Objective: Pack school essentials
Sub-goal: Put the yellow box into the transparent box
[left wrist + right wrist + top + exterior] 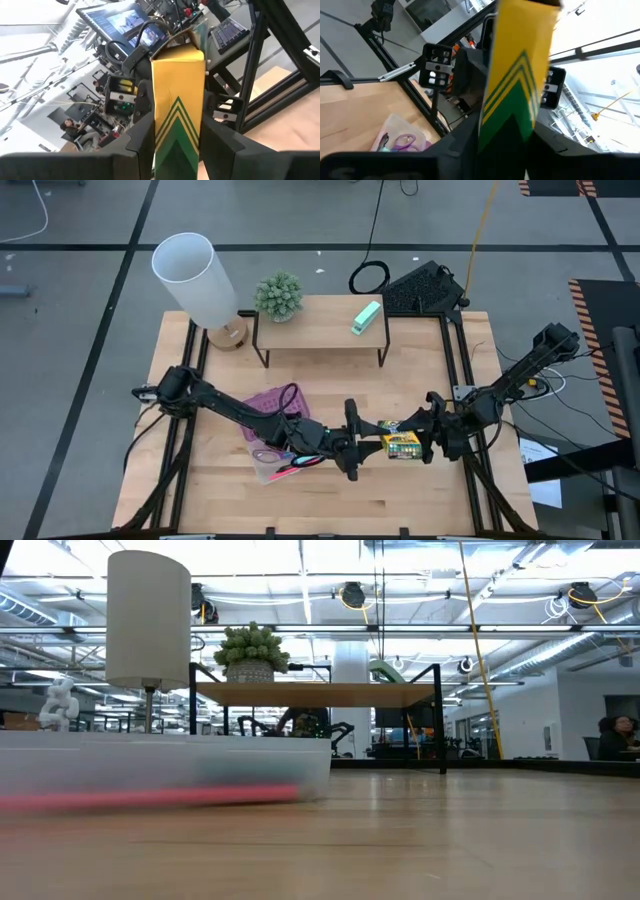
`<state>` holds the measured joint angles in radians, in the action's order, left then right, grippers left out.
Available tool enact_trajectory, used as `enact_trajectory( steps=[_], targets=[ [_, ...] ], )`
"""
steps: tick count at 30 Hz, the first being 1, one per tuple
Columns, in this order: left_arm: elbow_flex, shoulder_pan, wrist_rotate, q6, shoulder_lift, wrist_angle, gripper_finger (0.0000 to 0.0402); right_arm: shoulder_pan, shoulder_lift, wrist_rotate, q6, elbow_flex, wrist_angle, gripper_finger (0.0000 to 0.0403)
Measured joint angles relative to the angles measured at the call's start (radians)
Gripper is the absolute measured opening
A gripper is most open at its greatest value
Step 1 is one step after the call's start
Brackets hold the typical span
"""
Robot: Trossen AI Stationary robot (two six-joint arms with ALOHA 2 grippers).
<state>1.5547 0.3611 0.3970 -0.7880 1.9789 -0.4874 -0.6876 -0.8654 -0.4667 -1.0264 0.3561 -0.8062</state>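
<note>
We have the yellow-and-green cardboard crayon box (401, 444) held above the table between both arms, just beside the clear plastic case (272, 465). The left gripper (352, 442) is clamped on one end and the right gripper (430, 442) on the other, it seems. In the case we already see the purple-handled scissors (402, 141) and a pink pencil (295, 468). We judge packing is partway: the box must go in, and other pieces may remain.

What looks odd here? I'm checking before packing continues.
The crayon box hangs above the table between the left gripper and right gripper, both shut on it. Its top flap looks partly open.
</note>
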Motion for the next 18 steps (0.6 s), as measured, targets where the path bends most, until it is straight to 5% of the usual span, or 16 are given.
enact_trajectory(
  steps=[10, 18],
  targets=[
    [0.0, 0.001, -0.002, 0.006, 0.0, 0.015, 0.0136, 0.0, 0.0, -0.004, 0.025, -0.002, -0.002, 0.0259],
    [0.0, 0.005, 0.05, 0.007, 0.0, 0.042, 0.0136, -0.002, 0.0, -0.129, 0.079, -0.002, -0.003, 0.0313]
  ],
)
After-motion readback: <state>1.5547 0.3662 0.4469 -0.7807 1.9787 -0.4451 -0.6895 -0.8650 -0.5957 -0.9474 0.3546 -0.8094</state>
